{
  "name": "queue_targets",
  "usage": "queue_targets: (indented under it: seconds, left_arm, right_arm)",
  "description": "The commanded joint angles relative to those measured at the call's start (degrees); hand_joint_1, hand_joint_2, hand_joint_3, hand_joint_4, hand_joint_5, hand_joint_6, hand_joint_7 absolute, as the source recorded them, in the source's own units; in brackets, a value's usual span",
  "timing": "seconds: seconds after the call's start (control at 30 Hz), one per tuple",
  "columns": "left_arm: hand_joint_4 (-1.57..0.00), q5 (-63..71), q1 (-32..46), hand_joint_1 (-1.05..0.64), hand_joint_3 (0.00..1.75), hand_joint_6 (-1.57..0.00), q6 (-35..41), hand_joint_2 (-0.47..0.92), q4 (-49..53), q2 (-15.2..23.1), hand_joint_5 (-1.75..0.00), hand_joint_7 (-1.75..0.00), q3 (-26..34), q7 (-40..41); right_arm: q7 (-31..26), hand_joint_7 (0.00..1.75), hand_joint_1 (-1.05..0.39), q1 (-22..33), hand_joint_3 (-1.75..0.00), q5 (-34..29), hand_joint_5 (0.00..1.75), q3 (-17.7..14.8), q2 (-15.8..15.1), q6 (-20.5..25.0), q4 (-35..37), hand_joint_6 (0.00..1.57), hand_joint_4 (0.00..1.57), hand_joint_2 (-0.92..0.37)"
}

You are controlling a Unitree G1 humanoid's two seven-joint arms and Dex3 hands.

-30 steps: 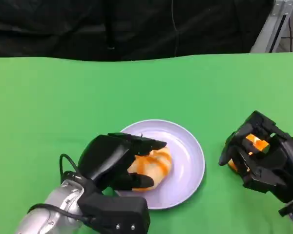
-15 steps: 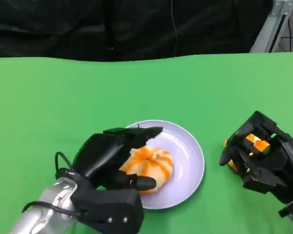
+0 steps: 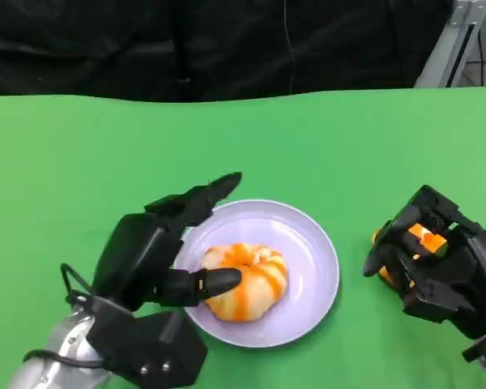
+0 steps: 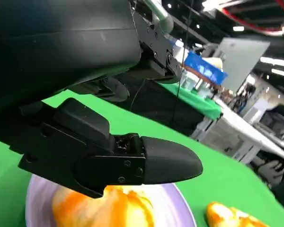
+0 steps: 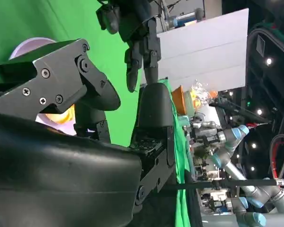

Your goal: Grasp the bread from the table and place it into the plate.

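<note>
— Since a second ago, what moved?
— Left hand (image 3: 158, 251) has let go and drawn back; its fingers are spread, one tip above the bread (image 3: 245, 281), which lies in the plate (image 3: 312, 243).
— And the right hand (image 3: 437, 263)?
— Over the green desk (image 3: 81, 162), fingers curled above a second orange bread (image 3: 425, 237).

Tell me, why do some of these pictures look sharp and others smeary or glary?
Head view: even, soft light; the orange-striped round bread on the pale lilac round plate looks crisp. Left wrist view: the black left hand is sharp, the bread beneath it blurred, and ceiling lamps glare in the background. Right wrist view: turned sideways, with the black right hand dark in the foreground.
</note>
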Motion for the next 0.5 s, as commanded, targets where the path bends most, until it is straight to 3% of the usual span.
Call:
queue_targets:
  seconds: [0.03,0.5]
  left_arm:
    - [-0.58,-1.2,1.2,-0.93,0.55,-0.41,-2.0,0.92,0.3,0.5,-0.04,-0.02,1.8,1.5]
    - [-0.67,-8.5,8.1,-0.87,0.48,-0.50,-8.9,0.92,-1.2,2.0,-0.03,-0.02,8.8,0.4]
  right_arm:
    - [-0.2,1.62,0.07,0.3,-1.23,0.0,1.75,-0.4,-0.8,-0.1,-0.5,0.38,0.50,-0.58]
    - [0.6,1.63,0.05,0.0,-1.24,0.2,1.75,-0.7,-1.2,-0.3,0.2,0.37,0.50,-0.57]
